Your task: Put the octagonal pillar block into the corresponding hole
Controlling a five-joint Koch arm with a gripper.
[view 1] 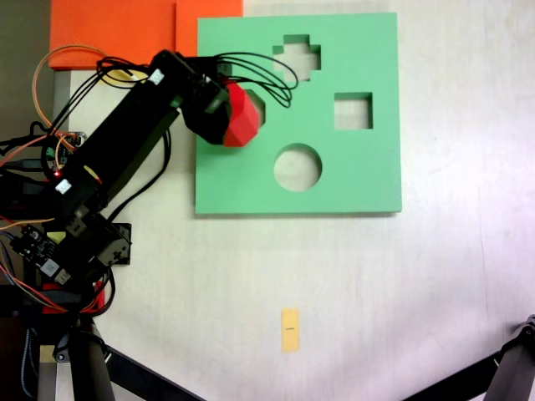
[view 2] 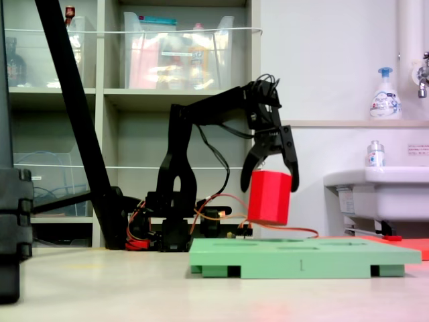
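In a fixed view, we see the hand [view 2: 271, 180] clamped on the octagonal pillar block [view 2: 269, 197], held slightly tilted in the air above the green foam board [view 2: 305, 256]. From above, the block [view 1: 243, 115] covers the corresponding hole [view 1: 258, 104], at ten o'clock from the round cutout [view 1: 298, 167].

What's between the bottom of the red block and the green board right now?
Nothing: in a fixed view the octagonal pillar block, held by the gripper, hangs above the green foam board with a bare gap beneath it.

one view looks straight down — the other sideways, table-level.
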